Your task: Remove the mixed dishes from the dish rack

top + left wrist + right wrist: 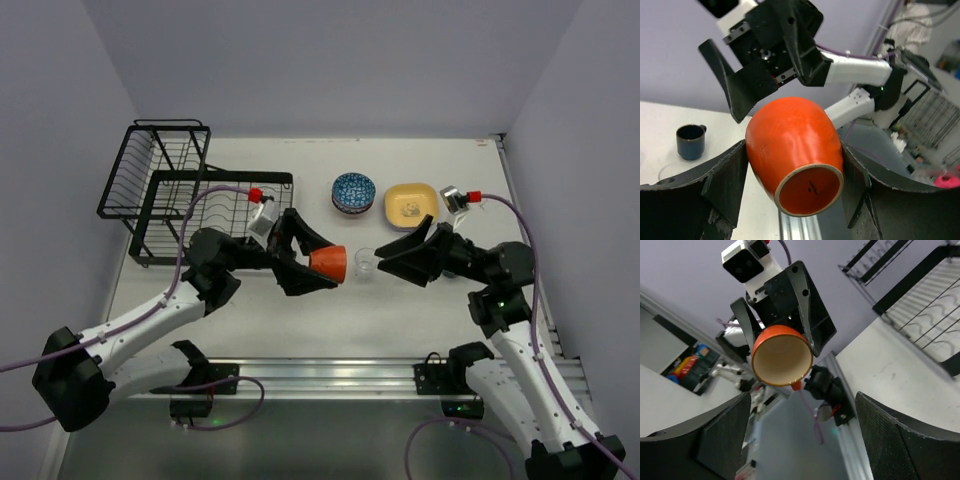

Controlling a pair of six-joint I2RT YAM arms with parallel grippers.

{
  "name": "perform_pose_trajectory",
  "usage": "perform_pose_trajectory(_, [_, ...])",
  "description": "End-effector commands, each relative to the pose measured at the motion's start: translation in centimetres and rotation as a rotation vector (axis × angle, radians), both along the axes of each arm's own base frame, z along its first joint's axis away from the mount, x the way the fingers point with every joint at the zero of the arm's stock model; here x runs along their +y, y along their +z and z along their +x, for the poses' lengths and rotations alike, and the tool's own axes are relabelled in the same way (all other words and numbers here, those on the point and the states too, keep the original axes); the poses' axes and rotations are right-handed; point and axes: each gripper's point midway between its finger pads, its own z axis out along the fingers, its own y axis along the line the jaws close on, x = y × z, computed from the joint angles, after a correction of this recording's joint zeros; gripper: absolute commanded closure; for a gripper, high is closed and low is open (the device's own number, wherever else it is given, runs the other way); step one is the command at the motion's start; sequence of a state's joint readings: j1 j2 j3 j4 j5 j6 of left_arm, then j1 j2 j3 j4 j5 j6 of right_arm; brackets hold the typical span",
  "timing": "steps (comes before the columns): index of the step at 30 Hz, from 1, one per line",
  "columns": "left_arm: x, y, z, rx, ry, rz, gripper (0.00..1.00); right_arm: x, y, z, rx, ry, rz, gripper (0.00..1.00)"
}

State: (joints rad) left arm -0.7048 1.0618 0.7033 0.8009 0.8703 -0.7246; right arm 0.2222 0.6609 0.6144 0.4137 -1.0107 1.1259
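Clear glass (365, 263) stands between the orange mug (329, 262) and right gripper (397, 266).

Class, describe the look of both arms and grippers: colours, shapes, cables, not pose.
The left arm and right arm have white shells with black joints. The left gripper and right gripper are black, with broad wedge-shaped fingers. Purple cables run along both, ending in red caps near the wrists.
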Motion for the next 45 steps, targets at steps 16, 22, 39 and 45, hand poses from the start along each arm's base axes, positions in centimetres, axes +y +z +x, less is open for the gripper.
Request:
perform_pose_trajectory(16, [-2.7, -0.3, -3.3, -0.453, -0.081, -0.110, 1.00, 4.0, 1.5, -4.5, 0.174, 0.182, 0.092, 0.34])
perform_pose_trajectory(22, [-3.3, -0.6, -2.8, -0.448, -0.066, -0.106, 1.00, 5.6, 1.5, -5.1, 0.173, 0.228, 0.079, 0.44])
perform_pose_trajectory(39, [-1.6, -1.8, 5.9, -0.250, 0.451, 0.107, 0.00, 3.9, 1.4, -2.2, 0.051, -0.067, -0.057, 1.00])
perform_pose_trajectory(45, [10.6, -9.3, 11.2, 0.191, 1.125, 0.515, 0.00, 1.8, -2.1, 3.0, 0.014, -0.322, -0.415, 1.00])
